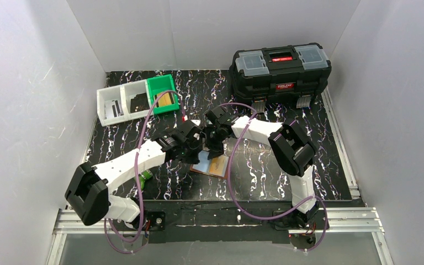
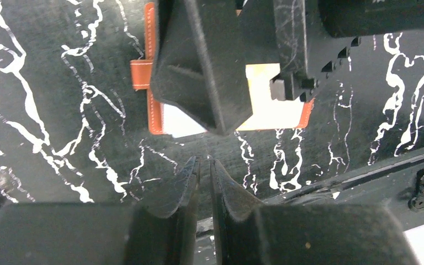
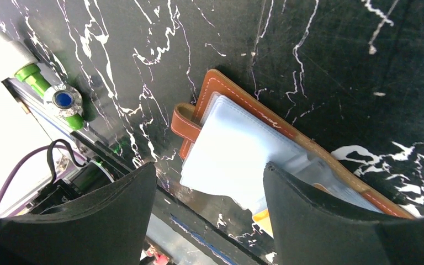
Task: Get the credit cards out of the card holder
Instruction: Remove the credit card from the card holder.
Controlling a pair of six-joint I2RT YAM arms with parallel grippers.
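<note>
The card holder (image 3: pixel 237 143) lies open on the black marbled table, brown leather edge and strap to the left, pale grey-blue pockets facing up. An orange-yellow corner, perhaps one of the credit cards (image 3: pixel 261 217), peeks from under the pocket. My right gripper (image 3: pixel 210 165) is open just above the holder's near edge, with nothing between its fingers. My left gripper (image 2: pixel 204 161) is shut to a thin slit and holds nothing. It sits just short of the card holder (image 2: pixel 270 107), facing the right gripper's fingers (image 2: pixel 199 72). From above, both grippers (image 1: pixel 200 148) (image 1: pixel 216 147) meet over the card holder (image 1: pixel 212 167).
A big black toolbox (image 1: pixel 280 69) stands at the back right. White bins (image 1: pixel 122 103) and a green bin (image 1: pixel 164 94) sit at the back left, with flat dark and tan things inside. A green-capped knob (image 3: pixel 61 99) is near the table's front rail.
</note>
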